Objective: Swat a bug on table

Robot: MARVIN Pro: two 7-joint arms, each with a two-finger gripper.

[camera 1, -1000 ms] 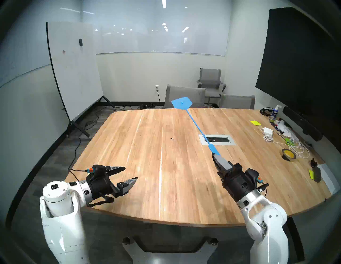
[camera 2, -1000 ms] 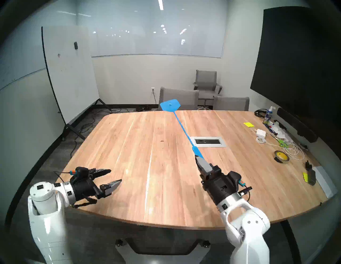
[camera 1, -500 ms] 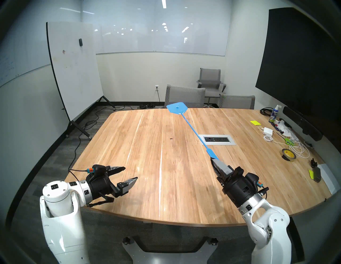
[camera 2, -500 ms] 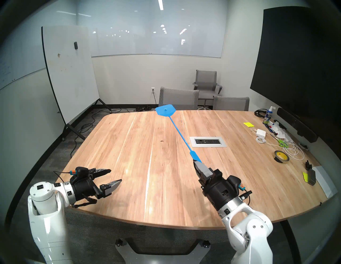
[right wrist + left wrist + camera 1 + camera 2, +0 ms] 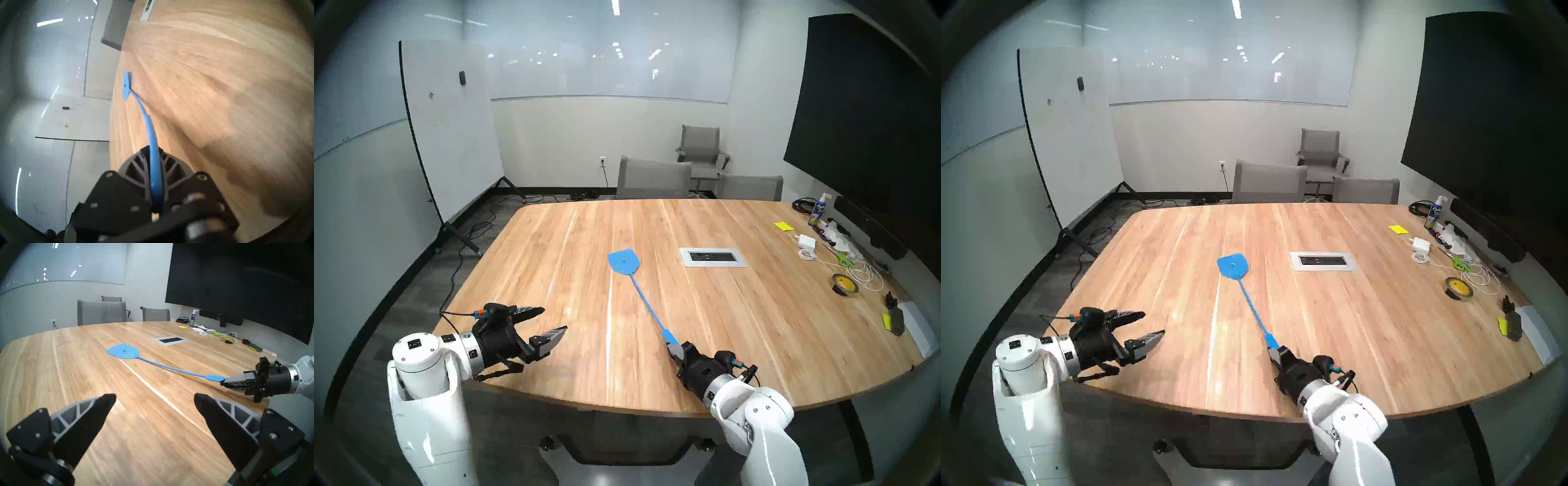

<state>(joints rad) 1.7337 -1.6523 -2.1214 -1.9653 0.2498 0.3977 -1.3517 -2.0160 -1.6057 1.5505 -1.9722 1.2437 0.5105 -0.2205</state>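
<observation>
- Head stereo left view, far left: a white rolling whiteboard (image 5: 449, 129) stands on the floor beside the desk (image 5: 551, 339), clear of its edge.
- Near left corner of the desk: the left gripper (image 5: 553, 320) hangs over the wood with its two fingers spread apart and nothing between them; the left wrist view shows bare planks through the gap.
- Middle of the desk: the blue fly swatter (image 5: 648, 305) lies stretched from the near edge toward the centre, its flat head (image 5: 624, 260) pressed down on the planks and its thin shaft bowed in the left wrist view.
- The bug cannot be seen in any view; the swatter head covers the middle patch of the desk, and I cannot tell what lies beneath it.
- Right of the head, apart from it: the silver power-outlet panel (image 5: 713, 257), set flush in the desk.
- Near edge, right of centre: the right gripper (image 5: 674, 350), fingers clamped together on the swatter's handle end, pointing low across the wood.
- Far right side of the desk: white cables (image 5: 860, 275), green scissors (image 5: 845, 260), a roll of tape (image 5: 845, 284), yellow sticky notes (image 5: 784, 226) and a spray bottle (image 5: 818, 210), all well apart from the swatter.
</observation>
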